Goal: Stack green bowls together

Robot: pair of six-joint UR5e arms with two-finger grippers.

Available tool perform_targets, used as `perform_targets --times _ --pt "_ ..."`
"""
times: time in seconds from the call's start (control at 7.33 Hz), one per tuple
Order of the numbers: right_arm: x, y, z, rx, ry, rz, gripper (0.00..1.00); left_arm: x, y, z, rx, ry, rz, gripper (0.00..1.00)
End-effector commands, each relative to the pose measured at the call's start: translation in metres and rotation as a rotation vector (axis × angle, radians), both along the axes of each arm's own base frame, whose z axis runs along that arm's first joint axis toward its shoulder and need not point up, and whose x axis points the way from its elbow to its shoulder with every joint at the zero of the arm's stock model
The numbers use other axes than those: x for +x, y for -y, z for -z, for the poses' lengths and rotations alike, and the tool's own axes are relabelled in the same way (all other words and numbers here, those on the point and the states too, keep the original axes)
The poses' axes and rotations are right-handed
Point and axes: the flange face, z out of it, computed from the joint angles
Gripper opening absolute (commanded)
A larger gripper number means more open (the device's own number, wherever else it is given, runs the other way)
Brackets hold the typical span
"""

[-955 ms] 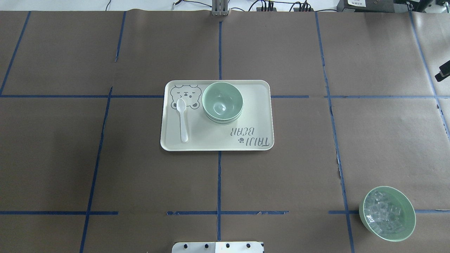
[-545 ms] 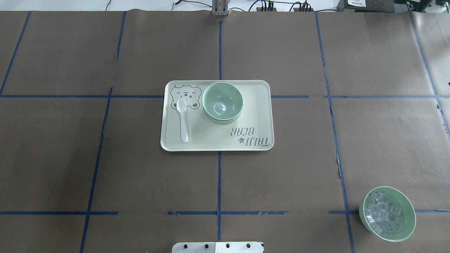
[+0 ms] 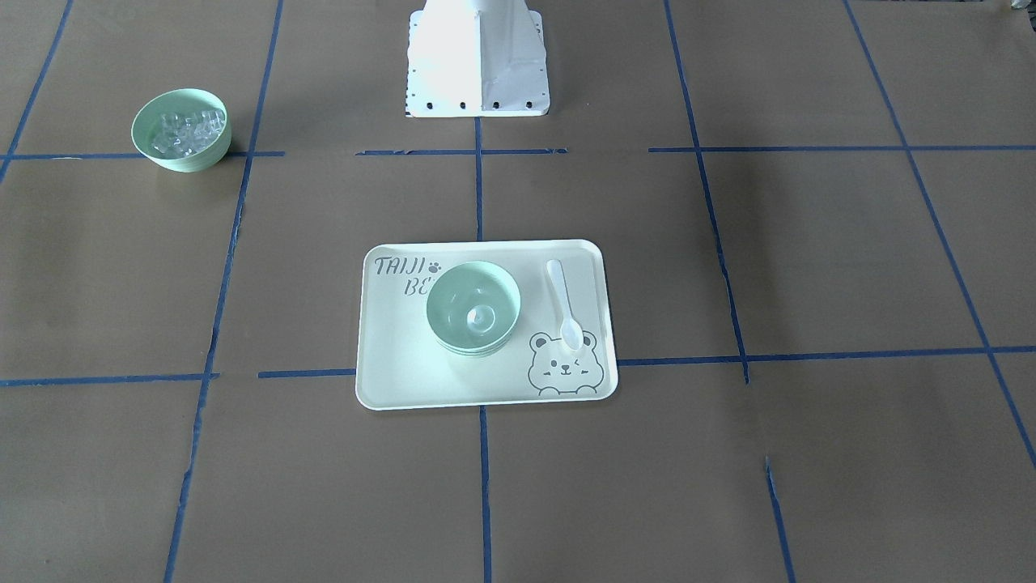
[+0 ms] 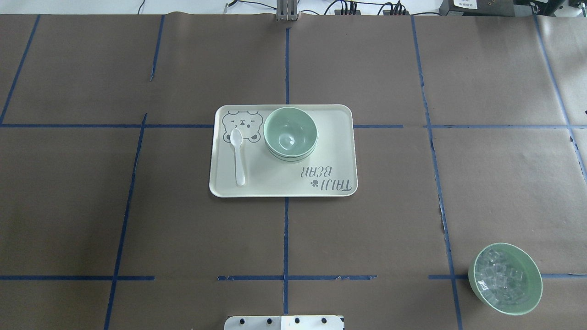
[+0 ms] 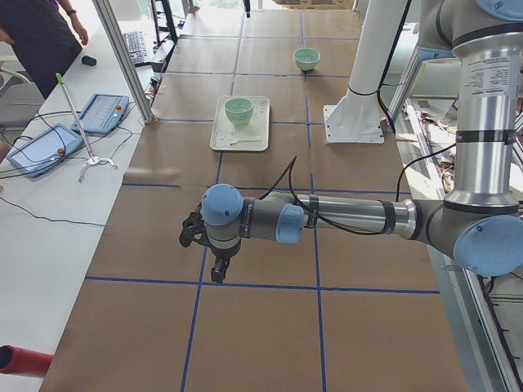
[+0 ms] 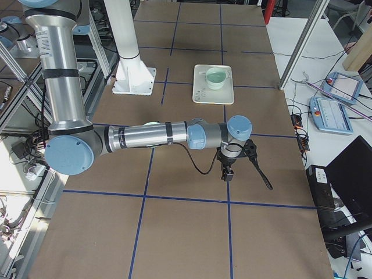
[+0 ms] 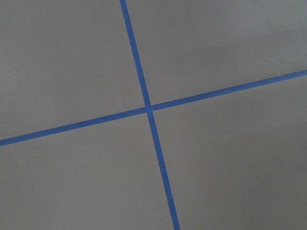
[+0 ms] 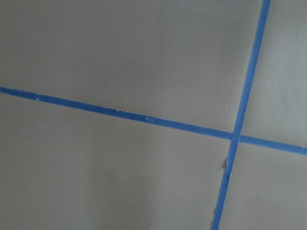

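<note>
Right jaws withdrawn; opening unclear

The green bowls (image 4: 290,133) look glossy plastic, the paper (image 4: 183,238) matt.

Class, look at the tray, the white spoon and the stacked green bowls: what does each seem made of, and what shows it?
Green bowls: probably glossy plastic or melamine, given bright glints inside. Spoon: likely thin white plastic, faintly shiny. Tray: seemingly matte moulded plastic, with rounded rim and printed bear.
</note>
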Motion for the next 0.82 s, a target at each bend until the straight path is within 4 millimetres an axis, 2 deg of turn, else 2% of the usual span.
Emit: perform_targets --times 0.0,0.68 --pt "0.0 0.001 0.003 0.01 -0.003 -0.001 1.0 0.0 -0.008 0.002 0.005 0.001 0.0 1.0" --pt "0.0 -0.003 -0.003 -0.003 -0.004 -0.007 1.0 0.001 -0.013 -0.009 -0.021 0.004 -0.007 1.0"
